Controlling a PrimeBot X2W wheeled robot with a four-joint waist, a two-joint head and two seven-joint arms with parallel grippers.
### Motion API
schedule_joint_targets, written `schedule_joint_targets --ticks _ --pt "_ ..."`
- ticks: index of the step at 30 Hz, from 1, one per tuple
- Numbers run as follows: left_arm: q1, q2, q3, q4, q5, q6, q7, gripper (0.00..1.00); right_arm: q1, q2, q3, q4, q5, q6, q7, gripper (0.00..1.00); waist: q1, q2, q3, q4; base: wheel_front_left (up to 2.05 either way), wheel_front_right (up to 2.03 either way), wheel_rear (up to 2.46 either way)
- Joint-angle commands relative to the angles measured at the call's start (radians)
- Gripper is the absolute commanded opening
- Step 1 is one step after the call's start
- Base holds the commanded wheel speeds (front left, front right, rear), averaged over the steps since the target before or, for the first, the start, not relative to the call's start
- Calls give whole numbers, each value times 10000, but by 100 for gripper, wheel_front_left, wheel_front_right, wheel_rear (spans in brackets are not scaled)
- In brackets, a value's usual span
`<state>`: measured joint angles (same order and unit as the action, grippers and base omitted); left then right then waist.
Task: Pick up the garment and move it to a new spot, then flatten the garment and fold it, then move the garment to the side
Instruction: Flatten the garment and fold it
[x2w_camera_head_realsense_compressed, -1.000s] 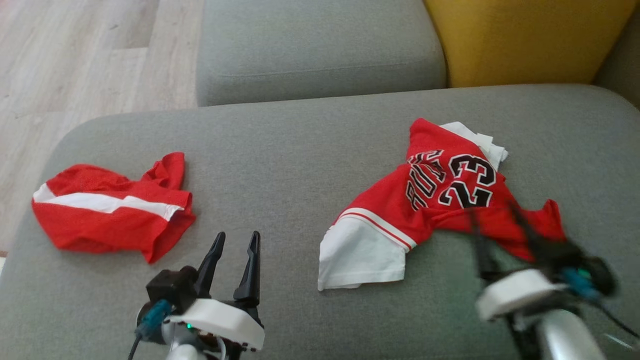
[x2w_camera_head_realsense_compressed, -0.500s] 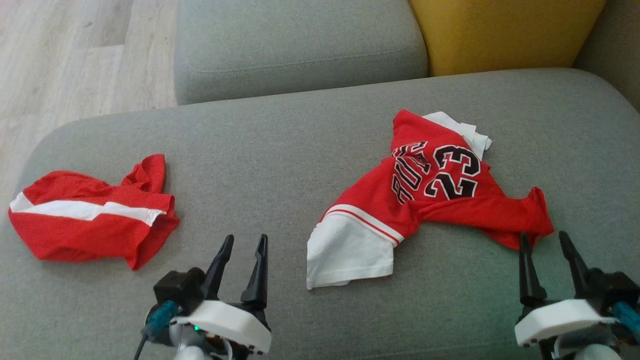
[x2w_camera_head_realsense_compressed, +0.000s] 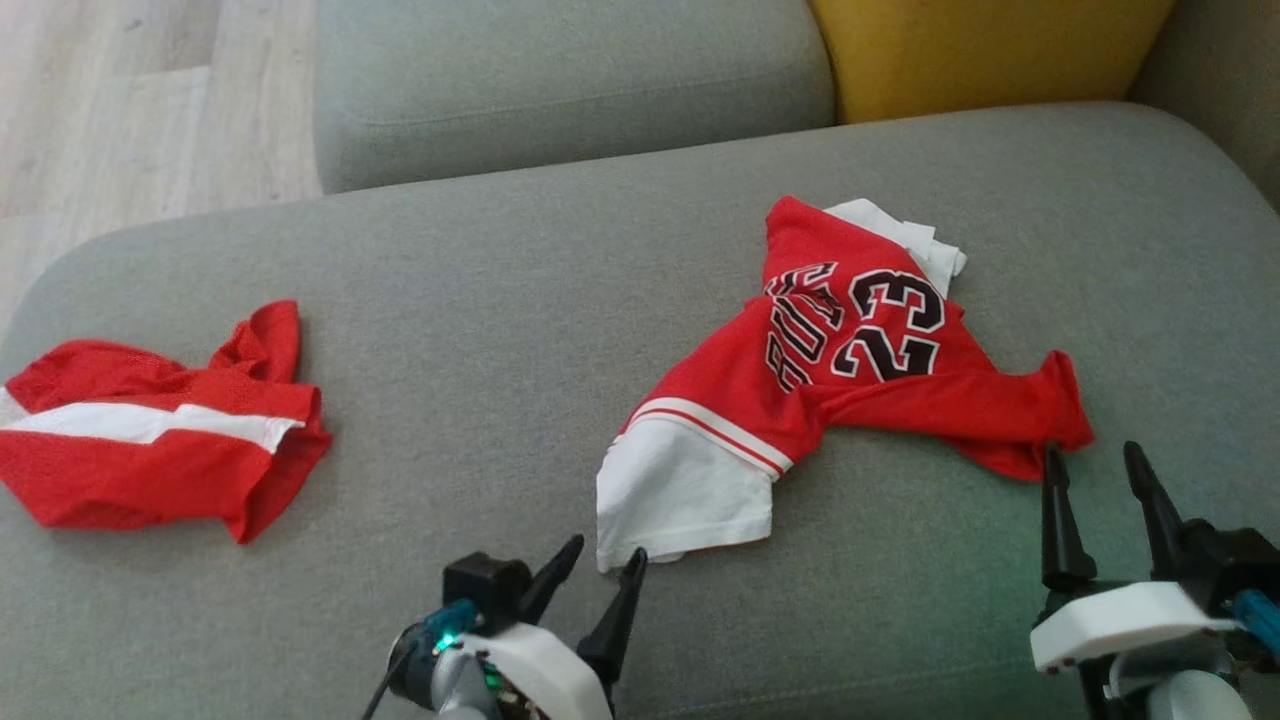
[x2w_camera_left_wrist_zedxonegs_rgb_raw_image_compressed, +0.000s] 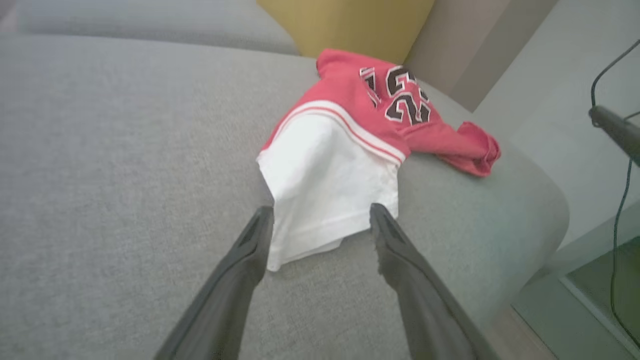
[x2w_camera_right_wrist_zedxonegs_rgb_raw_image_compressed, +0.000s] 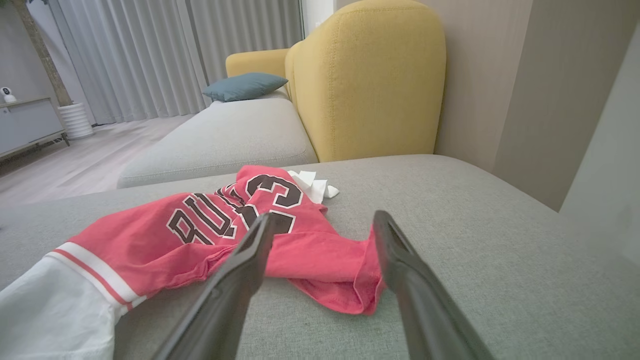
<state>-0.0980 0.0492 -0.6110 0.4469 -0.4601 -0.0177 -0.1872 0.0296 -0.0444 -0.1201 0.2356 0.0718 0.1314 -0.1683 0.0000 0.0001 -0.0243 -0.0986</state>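
The garment (x2w_camera_head_realsense_compressed: 830, 390), a red and white jersey with "23" in black, lies crumpled on the grey sofa cushion (x2w_camera_head_realsense_compressed: 500, 330). In the left wrist view its white sleeve (x2w_camera_left_wrist_zedxonegs_rgb_raw_image_compressed: 327, 190) sits just beyond my left fingertips. My left gripper (x2w_camera_head_realsense_compressed: 605, 555) is open, tips beside the sleeve's near corner, nothing held. My right gripper (x2w_camera_head_realsense_compressed: 1090, 460) is open too, just short of the jersey's red right end (x2w_camera_right_wrist_zedxonegs_rgb_raw_image_compressed: 345, 280), which lies between and beyond its fingers (x2w_camera_right_wrist_zedxonegs_rgb_raw_image_compressed: 250, 250).
A second red cloth with a white stripe (x2w_camera_head_realsense_compressed: 150, 440) lies crumpled at the cushion's left end. A yellow armchair (x2w_camera_right_wrist_zedxonegs_rgb_raw_image_compressed: 370, 80) and another grey cushion (x2w_camera_head_realsense_compressed: 570, 80) stand behind. Wood floor (x2w_camera_head_realsense_compressed: 100, 100) lies past the left edge.
The camera has turned right, shifting everything leftward. My left gripper has moved right, up to the white sleeve. My right gripper has drawn back off the jersey's red end and settled.
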Motion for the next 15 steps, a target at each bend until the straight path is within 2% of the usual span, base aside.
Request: schedule_joint_targets --ticks 1,6,9,15 --pt "-658 10 198 -183 -45 -12 12 100 -575 -59 282 -300 49 -7 -111 100 0 -1 70 -83 0 0 0" --pt "-1090 10 -170 611 -170 263 451 100 -641 -59 364 -279 4 -7 -109 100 0 -1 223 -326 0 0 0" --pt "-1307 10 -229 999 -290 517 510 100 -688 -59 401 -289 -14 -7 -102 100 0 -1 303 -474 0 0 0" --pt "-1722 10 -339 1719 -464 742 457 100 -764 -59 498 -352 -28 -7 -93 100 0 -1 504 -719 0 0 0"
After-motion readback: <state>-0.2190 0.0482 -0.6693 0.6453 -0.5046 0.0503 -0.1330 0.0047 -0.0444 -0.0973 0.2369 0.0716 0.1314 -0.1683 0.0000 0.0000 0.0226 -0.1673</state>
